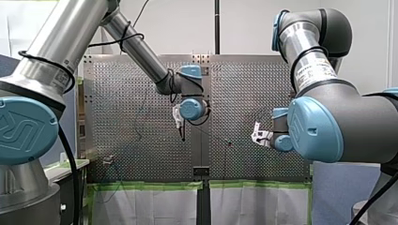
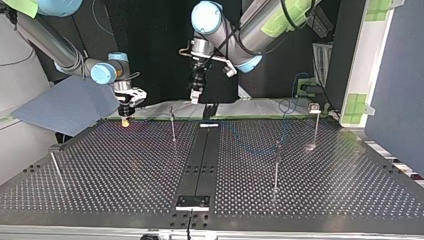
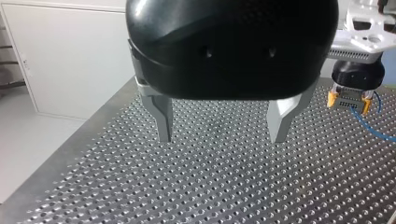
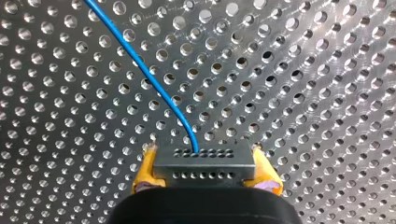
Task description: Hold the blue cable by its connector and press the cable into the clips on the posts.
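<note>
In the right wrist view my right gripper [image 4: 204, 156] is shut, its yellow pads [image 4: 145, 170] clamping a dark grey connector [image 4: 205, 167]. The blue cable [image 4: 140, 65] leaves the connector and runs ahead over the perforated table. The top view shows this gripper [image 2: 125, 119] low over the table's far edge at the left. My left gripper [image 3: 222, 133] is open with nothing between its metal fingers [image 3: 163, 119], hovering above the table; it sees the right gripper [image 3: 349, 100] beside it. Thin posts [image 2: 172, 125] [image 2: 276, 165] [image 2: 315, 122] stand on the table.
The blue cable [image 2: 286, 107] loops near the far right post in the top view. Another thin post [image 2: 55, 167] stands at the top view's left. A black strip [image 2: 202, 155] runs down the table's middle. A blue sheet [image 2: 70, 105] lies behind the far left corner.
</note>
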Available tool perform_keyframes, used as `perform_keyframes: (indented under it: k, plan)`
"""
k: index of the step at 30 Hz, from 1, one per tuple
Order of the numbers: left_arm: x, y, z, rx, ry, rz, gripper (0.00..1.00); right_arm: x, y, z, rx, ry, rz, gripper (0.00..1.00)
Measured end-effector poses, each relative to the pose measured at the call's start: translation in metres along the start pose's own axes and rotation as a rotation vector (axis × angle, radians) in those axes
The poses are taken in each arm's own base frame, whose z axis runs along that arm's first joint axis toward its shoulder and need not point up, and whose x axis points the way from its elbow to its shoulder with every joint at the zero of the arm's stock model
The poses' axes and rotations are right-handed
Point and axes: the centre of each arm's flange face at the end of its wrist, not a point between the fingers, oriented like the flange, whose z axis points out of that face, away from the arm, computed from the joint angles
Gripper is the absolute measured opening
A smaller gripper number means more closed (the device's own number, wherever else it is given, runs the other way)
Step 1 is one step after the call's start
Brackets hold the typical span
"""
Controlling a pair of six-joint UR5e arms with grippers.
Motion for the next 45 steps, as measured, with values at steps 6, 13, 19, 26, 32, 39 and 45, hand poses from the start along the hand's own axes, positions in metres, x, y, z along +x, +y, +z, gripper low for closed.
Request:
perform_keyframes:
  k: [6,13,19,26,32,39,45]
  plan:
    - [-0.011,0.006,-0.022,0.000,0.005,-0.014,1.00,-0.002,0.000,-0.002,-0.003,-0.015,0.002,0.00]
    - [-0.023,0.013,-0.051,0.010,0.017,-0.019,1.00,-0.003,-0.003,-0.002,0.000,-0.023,-0.001,0.00]
    - [-0.034,0.022,-0.077,0.017,0.019,-0.027,1.00,-0.003,-0.001,-0.003,-0.007,-0.027,-0.012,0.00]
    - [-0.043,0.033,-0.103,0.003,0.017,-0.032,1.00,0.007,0.001,-0.003,-0.043,-0.024,-0.029,0.00]
    - [-0.050,0.043,-0.125,-0.001,0.017,-0.038,1.00,0.036,-0.002,-0.005,-0.077,-0.018,-0.052,0.00]
    - [-0.056,0.054,-0.149,0.004,0.018,-0.050,1.00,0.074,-0.012,-0.010,-0.079,-0.016,-0.057,0.00]
    - [-0.053,0.066,-0.169,0.005,0.033,-0.042,1.00,0.104,-0.022,-0.014,-0.068,0.004,-0.056,0.00]
